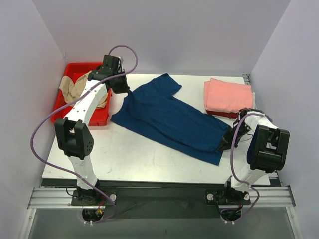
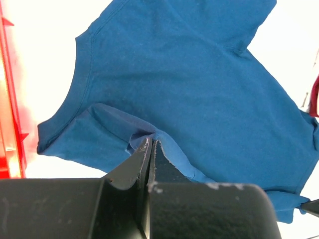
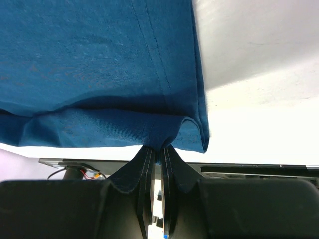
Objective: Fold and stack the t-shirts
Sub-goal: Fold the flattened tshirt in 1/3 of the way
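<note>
A navy blue t-shirt lies stretched slantwise across the white table, plain side up. My left gripper is shut on its far-left edge near the sleeve; in the left wrist view the cloth bunches at the left gripper. My right gripper is shut on the hem at the near-right corner; in the right wrist view the fabric puckers into the right gripper. A folded salmon-pink t-shirt rests at the back right on a red one. A beige t-shirt lies crumpled in the red bin.
The red bin stands at the table's back-left corner, right beside my left arm. Purple-white walls close in the back and both sides. A metal rail runs along the near edge under the arm bases.
</note>
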